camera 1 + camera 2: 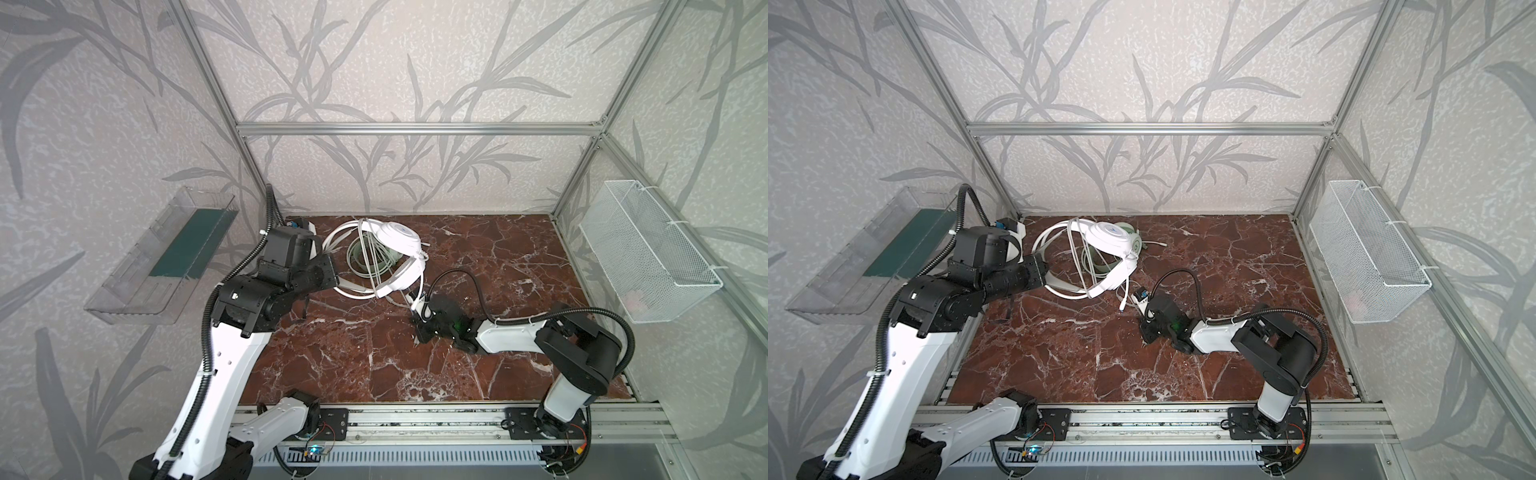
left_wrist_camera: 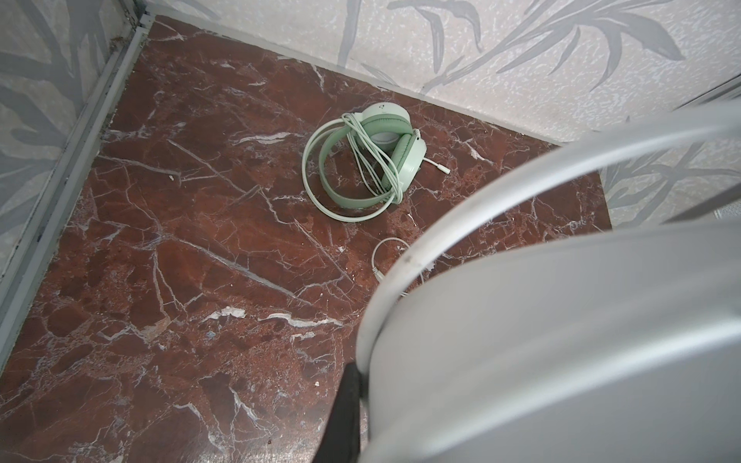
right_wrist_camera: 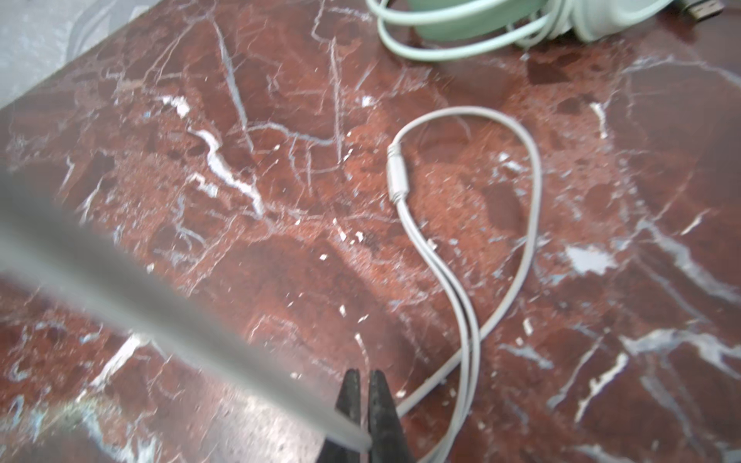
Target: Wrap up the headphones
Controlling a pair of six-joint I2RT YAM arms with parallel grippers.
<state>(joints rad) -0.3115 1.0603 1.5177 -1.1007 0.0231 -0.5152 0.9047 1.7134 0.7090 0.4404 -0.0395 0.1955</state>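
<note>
The white headphones (image 1: 399, 239) hang above the table, tilted, with pale cable looped around the headband (image 1: 376, 270). My left gripper (image 1: 330, 272) is shut on the headband; in the left wrist view the set is a blurred white mass (image 2: 561, 340) against one black finger (image 2: 345, 417). The mint-green headphones (image 2: 361, 160) lie on the marble below, cable wound around them. My right gripper (image 3: 365, 401) is shut on a pale cable (image 3: 160, 304) running up toward the white set. The cable's loose end (image 3: 521, 200) curls on the table.
The marble table (image 1: 498, 257) has walls on three sides. A clear plastic bin (image 1: 166, 257) hangs on the left wall and a white wire basket (image 1: 648, 257) on the right wall. An aluminium rail (image 1: 415, 415) runs along the front edge.
</note>
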